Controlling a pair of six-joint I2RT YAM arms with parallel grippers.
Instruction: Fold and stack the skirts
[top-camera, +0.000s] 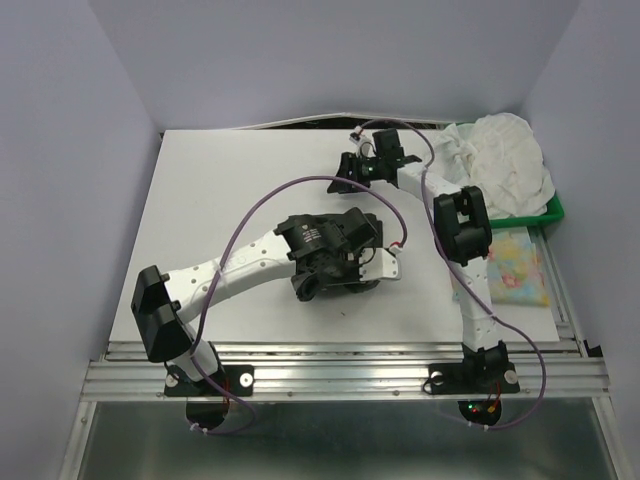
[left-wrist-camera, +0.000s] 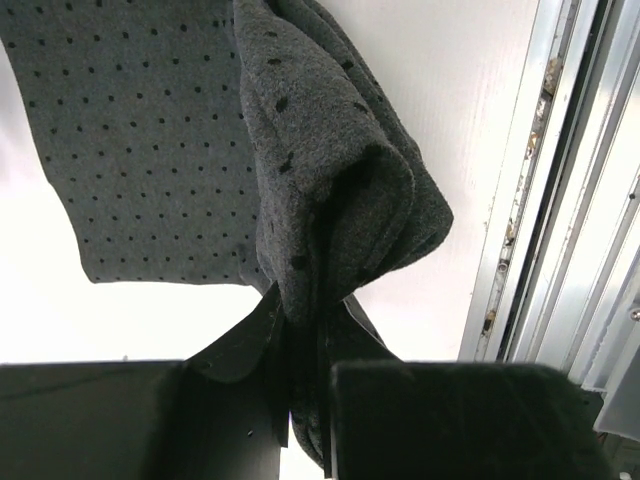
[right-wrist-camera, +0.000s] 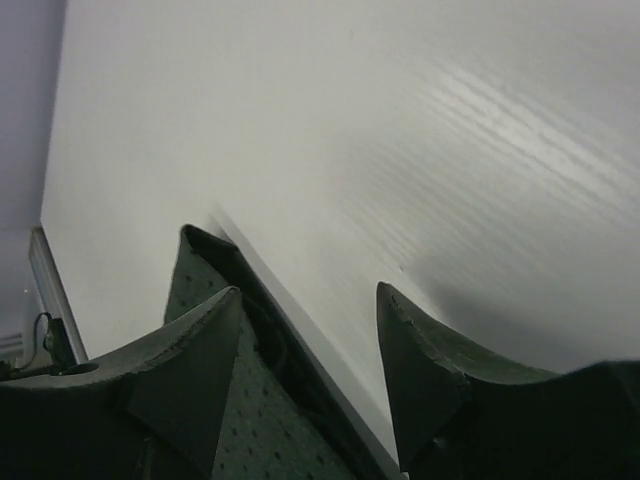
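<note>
The dark charcoal speckled skirt (left-wrist-camera: 330, 180) hangs bunched from my left gripper (left-wrist-camera: 305, 320), which is shut on a fold of it. In the top view the left gripper (top-camera: 345, 265) is at the table's middle and hides most of the skirt. My right gripper (top-camera: 345, 178) is open and low over the table just behind it. In the right wrist view the right gripper (right-wrist-camera: 310, 290) is empty, with speckled cloth (right-wrist-camera: 240, 420) behind its left finger. The white crinkly skirt (top-camera: 505, 160) lies piled in the green tray (top-camera: 553, 208). The yellow floral skirt (top-camera: 518, 268) lies flat at the right.
The green tray stands at the back right corner. Metal rails (top-camera: 340, 375) run along the table's near edge and also show in the left wrist view (left-wrist-camera: 560, 200). Purple walls enclose the left, back and right sides.
</note>
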